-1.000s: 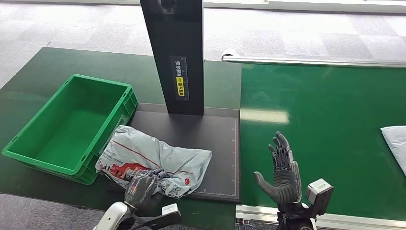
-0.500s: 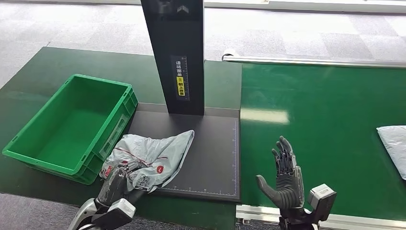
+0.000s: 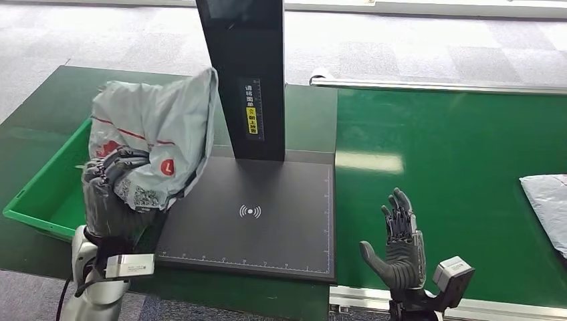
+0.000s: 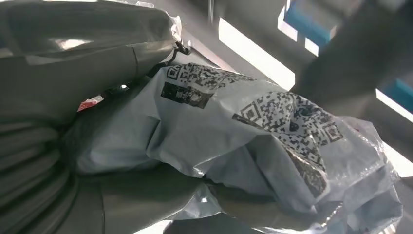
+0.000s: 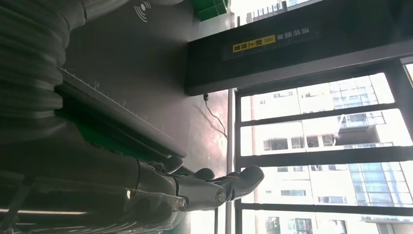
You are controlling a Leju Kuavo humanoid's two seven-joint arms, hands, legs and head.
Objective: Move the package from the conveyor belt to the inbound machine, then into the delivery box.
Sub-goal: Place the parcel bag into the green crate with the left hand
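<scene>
So left hand (image 3: 110, 175) grips the package (image 3: 157, 127) at frame left; carry it over the box (image 3: 41, 194) before letting go. Right hand (image 3: 400, 244) open, idle.

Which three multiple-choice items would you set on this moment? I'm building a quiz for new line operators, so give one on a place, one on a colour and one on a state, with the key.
1. Where is the grey package?
A. Flat on the black scanner pad
B. Lifted in the left hand, over the near end of the bin
C. On the conveyor belt

2. What colour is the delivery bin?
A. Blue
B. Grey
C. Green

3. What state is the right hand in?
A. Open, holding nothing
B. Gripping a package
C. Pressed flat on the pad

Key:
1 B: the left hand grips the package in the air, and the scanner pad lies bare with its wave symbol showing.
2 C: the bin's rim is bright green.
3 A: its fingers are spread, upright beside the conveyor belt, with nothing in them.
</scene>
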